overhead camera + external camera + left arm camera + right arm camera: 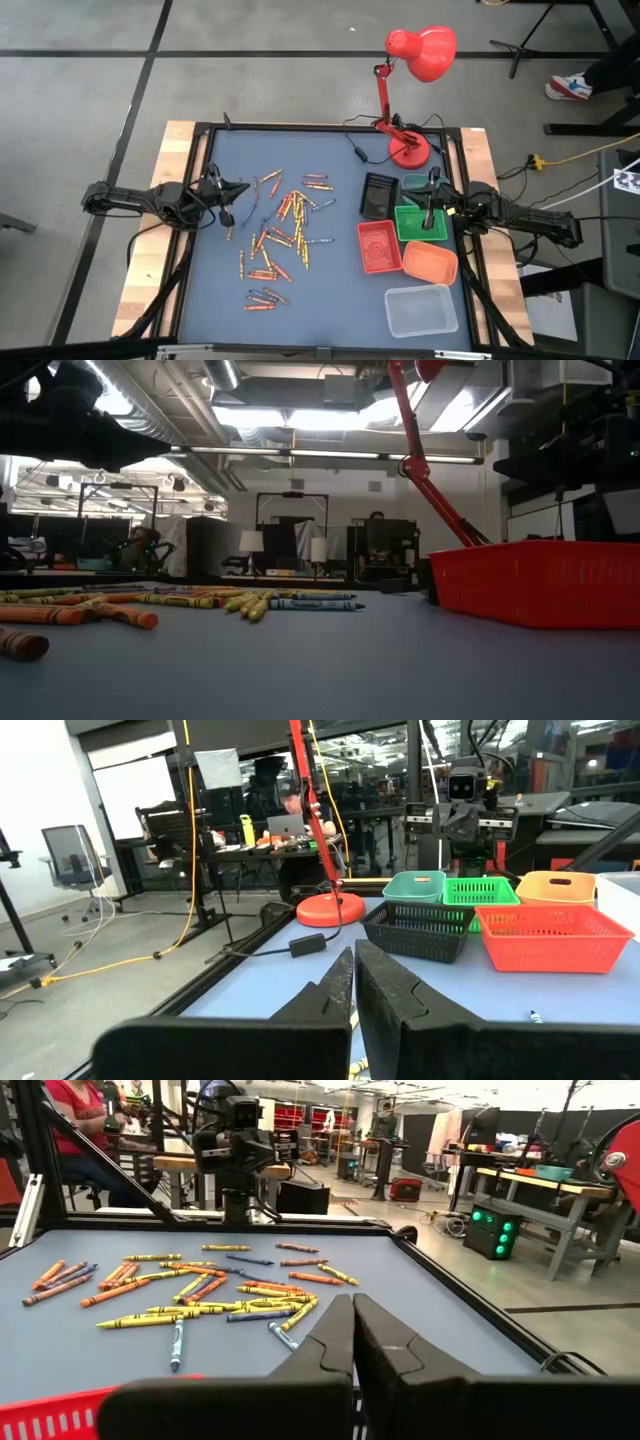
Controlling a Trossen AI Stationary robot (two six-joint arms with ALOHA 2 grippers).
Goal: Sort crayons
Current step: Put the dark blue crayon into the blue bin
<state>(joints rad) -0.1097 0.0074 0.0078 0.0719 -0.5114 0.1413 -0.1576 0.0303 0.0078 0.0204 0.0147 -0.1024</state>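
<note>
Many crayons (283, 230), mostly orange, red and yellow with a few blue, lie scattered flat on the blue table top, left of the middle; the right wrist view shows them as a spread (215, 1295). My left gripper (244, 188) is shut and hovers level at the table's left edge, above the nearest crayons (262, 187). My right gripper (420, 204) is shut and level at the right edge, over the green tray (420, 222). Neither holds anything.
Trays cluster at the right: black (378, 195), teal (414, 184), green, red (379, 246), orange (431, 262) and a clear one (421, 310). A red desk lamp (408, 152) stands at the far right with its cord (357, 154). A bare strip lies between the crayons and the trays.
</note>
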